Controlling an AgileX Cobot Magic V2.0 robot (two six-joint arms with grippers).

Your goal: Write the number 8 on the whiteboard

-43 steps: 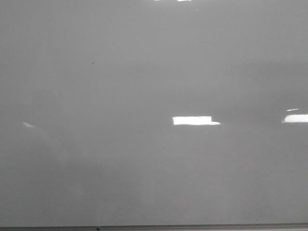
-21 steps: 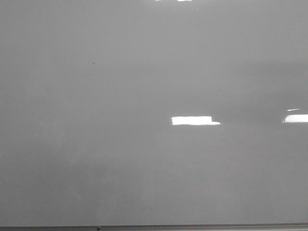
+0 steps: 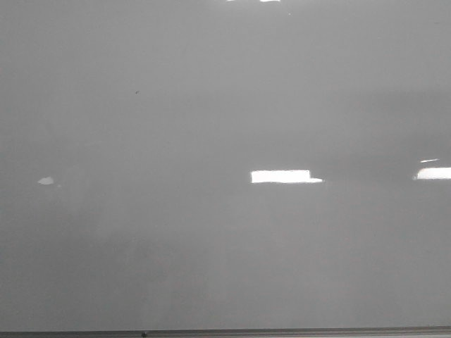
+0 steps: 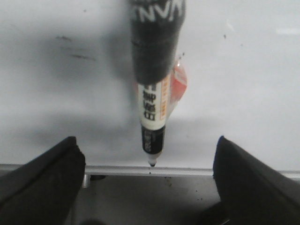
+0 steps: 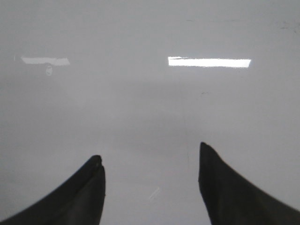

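Observation:
The whiteboard (image 3: 225, 232) fills the front view, pale grey and glossy. No number 8 shows on it, and neither gripper shows in that view. In the left wrist view a black marker (image 4: 154, 93) with a white and orange label points at the whiteboard (image 4: 243, 70). Its tip (image 4: 152, 163) is close to the thin metal bottom edge (image 4: 197, 170). My left gripper (image 4: 146, 143) has its jaws wide apart on either side of the marker, not touching it. My right gripper (image 5: 150, 152) is open and empty, facing the bare whiteboard (image 5: 150, 108).
A tiny dark speck (image 3: 137, 92) sits on the board at the upper left. Bright rectangular reflections (image 3: 282, 176) lie at the middle and the right. The metal edge (image 3: 282, 332) runs along the bottom. Faint smudges (image 4: 79, 57) mark the board in the left wrist view.
A small bright reflection at the board's left has faded and come back slightly changed. Faint shadows on the lower left of the board have shifted. No line has appeared.

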